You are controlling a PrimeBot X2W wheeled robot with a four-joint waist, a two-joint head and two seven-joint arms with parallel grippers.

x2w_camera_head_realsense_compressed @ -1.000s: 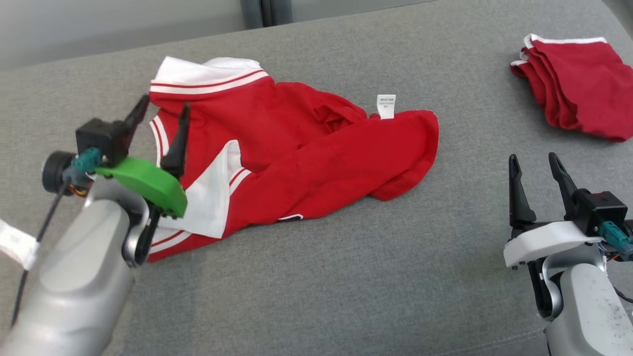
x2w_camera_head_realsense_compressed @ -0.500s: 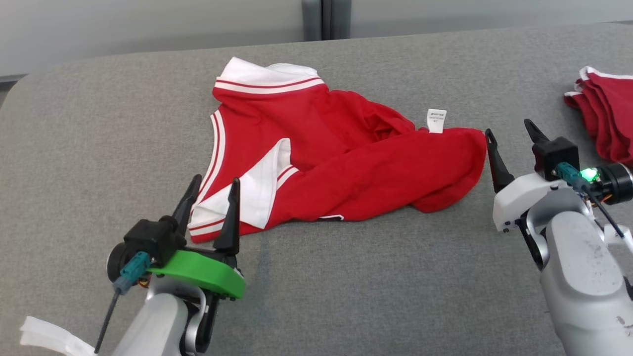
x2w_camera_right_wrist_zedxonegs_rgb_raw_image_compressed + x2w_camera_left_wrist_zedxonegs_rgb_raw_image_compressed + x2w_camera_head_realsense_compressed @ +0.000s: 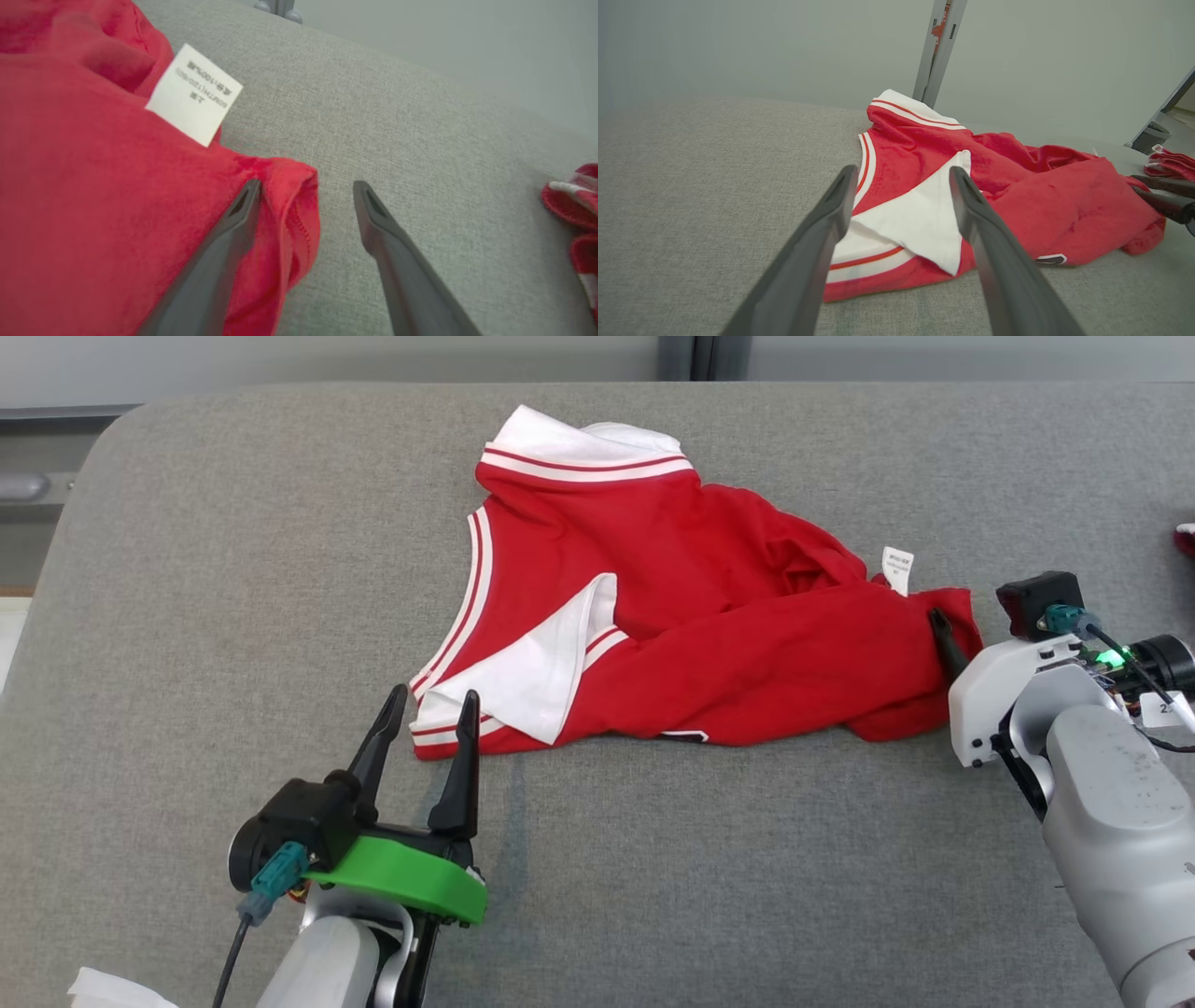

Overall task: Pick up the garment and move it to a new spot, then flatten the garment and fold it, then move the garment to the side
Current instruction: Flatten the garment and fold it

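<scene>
On the grey cushion (image 3: 233,616) lies the red garment (image 3: 709,616), all crumpled. Near its left corner the left gripper (image 3: 435,695) is spread wide. By its right edge the right gripper (image 3: 307,183) is spread wide too.

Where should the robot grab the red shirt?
Probably by its two ends: left hand from the near side onto the flat striped corner, right hand from the right onto the hem. Both edges lie free of the bunched middle of the shirt, and open fingers face them.
</scene>
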